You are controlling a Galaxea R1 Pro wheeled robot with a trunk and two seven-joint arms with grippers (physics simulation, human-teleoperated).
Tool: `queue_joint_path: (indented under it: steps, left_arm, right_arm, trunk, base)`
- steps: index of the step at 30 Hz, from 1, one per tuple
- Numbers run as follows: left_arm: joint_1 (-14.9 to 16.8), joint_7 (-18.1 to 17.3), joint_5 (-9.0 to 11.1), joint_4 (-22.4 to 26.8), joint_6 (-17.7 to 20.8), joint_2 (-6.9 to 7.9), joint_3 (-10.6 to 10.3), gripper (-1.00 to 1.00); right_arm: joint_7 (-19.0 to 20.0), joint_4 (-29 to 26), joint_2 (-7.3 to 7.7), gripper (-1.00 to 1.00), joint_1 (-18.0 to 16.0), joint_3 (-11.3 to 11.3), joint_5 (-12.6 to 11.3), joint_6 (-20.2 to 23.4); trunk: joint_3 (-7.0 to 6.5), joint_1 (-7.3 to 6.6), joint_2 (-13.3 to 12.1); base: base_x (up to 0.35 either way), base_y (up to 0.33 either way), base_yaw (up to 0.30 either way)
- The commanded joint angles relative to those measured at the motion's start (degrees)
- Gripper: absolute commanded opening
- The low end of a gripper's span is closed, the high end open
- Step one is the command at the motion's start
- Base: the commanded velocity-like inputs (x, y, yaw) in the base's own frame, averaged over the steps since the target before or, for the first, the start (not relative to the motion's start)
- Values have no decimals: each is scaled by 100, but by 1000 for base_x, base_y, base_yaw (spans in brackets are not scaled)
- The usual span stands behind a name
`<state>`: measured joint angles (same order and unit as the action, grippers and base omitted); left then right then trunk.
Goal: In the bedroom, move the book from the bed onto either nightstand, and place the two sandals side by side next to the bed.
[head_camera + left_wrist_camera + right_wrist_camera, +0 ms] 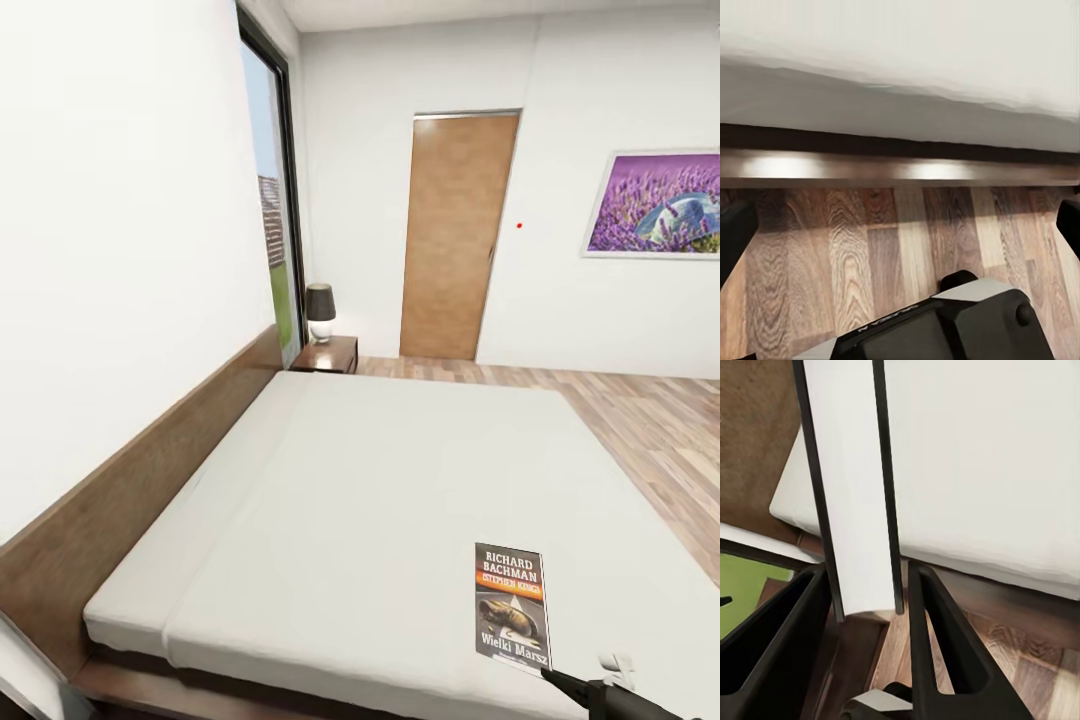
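Note:
The book (512,608), dark-covered with white "RICHARD BACHMAN" lettering and an orange band, is over the near right part of the bed (400,480). My right gripper (552,677) reaches in from the bottom right and meets the book's lower corner. In the right wrist view the book (855,487) shows as a white slab with dark edges standing between the two black fingers (937,637), which press on both its sides. My left gripper (900,232) hangs open above the wood floor beside the bed frame (900,169). A nightstand (328,353) stands at the bed's far corner. The sandals are out of view.
A black-shaded lamp (320,310) sits on the nightstand. Behind it are a tall window (272,200), a brown door (455,235) and the lavender picture (655,205). Wood floor (650,430) runs along the bed's right side. The brown headboard (130,500) lines the left wall.

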<state>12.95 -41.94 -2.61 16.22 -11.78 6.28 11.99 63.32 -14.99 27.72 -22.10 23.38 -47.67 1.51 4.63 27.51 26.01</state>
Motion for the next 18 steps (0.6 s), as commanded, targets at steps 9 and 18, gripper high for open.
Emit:
queue_joint_path:
  steps: [9, 18]
  left_arm:
    - [6, -25, -29, -9, -26, -4, 23, 100]
    - [6, -24, -29, -14, -26, -10, 23, 100]
  right_arm:
    - [13, -1, 5, -100, -6, 44, -54, 16]
    - [13, -1, 5, -100, -5, 44, -56, 16]
  trunk:
    - [-72, 3, 11]
    - [-156, 3, 11]
  base:
    - [0, 0, 0]
    - [0, 0, 0]
